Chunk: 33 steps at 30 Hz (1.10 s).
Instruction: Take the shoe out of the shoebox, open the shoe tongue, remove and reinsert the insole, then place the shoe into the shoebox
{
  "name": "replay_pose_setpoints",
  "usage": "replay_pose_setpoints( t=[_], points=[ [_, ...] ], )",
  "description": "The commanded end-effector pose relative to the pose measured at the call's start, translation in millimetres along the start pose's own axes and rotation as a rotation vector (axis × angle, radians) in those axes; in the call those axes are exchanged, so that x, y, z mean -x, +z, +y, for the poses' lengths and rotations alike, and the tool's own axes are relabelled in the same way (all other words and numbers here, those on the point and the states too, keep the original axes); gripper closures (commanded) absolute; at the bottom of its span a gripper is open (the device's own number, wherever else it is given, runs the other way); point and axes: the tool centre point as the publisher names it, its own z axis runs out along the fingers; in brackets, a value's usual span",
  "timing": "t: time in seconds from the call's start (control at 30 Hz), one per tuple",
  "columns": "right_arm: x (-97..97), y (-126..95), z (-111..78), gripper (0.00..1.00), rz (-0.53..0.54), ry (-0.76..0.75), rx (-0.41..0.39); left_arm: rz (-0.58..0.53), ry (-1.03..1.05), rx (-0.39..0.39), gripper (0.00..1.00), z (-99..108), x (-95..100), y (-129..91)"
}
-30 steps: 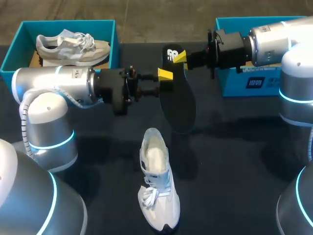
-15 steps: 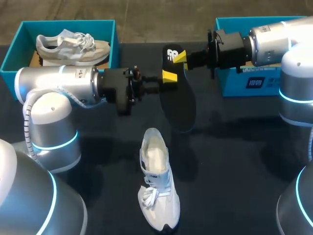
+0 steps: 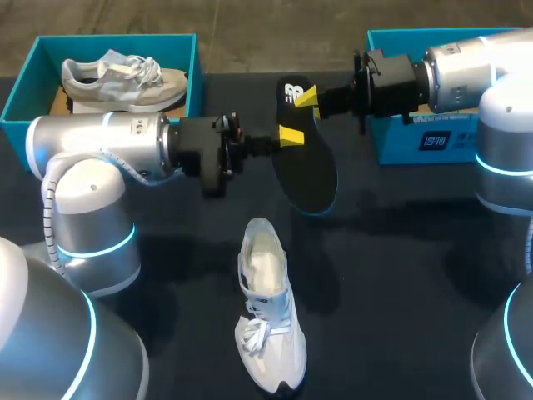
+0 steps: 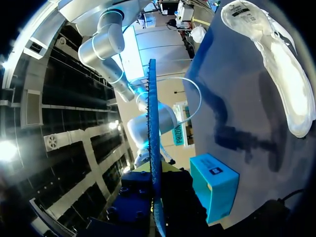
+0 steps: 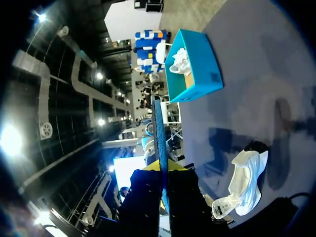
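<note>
A black insole [image 3: 306, 171] hangs upright above the table, held from both sides. My right gripper [image 3: 306, 97] is shut on its upper end. My left gripper [image 3: 291, 136] has its yellow tips pressed together on the insole's left edge, just below. In the left wrist view the insole [image 4: 152, 143] shows edge-on, running out from between the fingers of the left gripper [image 4: 155, 197]. The right wrist view shows the same thin edge [image 5: 158, 133] in my right gripper [image 5: 163, 180]. A white shoe [image 3: 266, 317] lies on the table below, toe toward the front, its opening upward.
A teal shoebox [image 3: 25, 83] at the back left holds a second pale shoe [image 3: 125, 79]. Another teal shoebox [image 3: 416, 146] stands at the back right, behind my right arm. The table is dark cloth.
My left gripper moved right to the insole and closed its fingers on the edge. The insole's lower end swung slightly right. The right arm and the shoe stayed put.
</note>
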Motion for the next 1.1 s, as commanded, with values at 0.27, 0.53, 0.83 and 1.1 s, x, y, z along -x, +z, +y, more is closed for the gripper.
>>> replay_pose_setpoints(
  t=[0.27, 0.53, 0.83, 1.1],
  points=[
    [-2.6, -3, -5.1, 0.0, 0.019, -0.03, -0.001, 0.005, 0.015, 0.005, 1.0, -4, 2.5, 1],
    [1.5, -27, -20.1, 0.0, 0.018, -0.041, 0.021, 0.028, -0.019, 0.024, 1.0, -10, -0.3, -17],
    [12.4, -46, -44.9, 0.0, 0.019, -0.042, 0.018, 0.049, -0.065, 0.051, 1.0, -17, -3.1, -47],
    [18.6, -51, -56.6, 0.0, 0.037, -0.043, 0.013, 0.02, -0.136, 0.046, 1.0, -25, -0.9, -65]
  ],
)
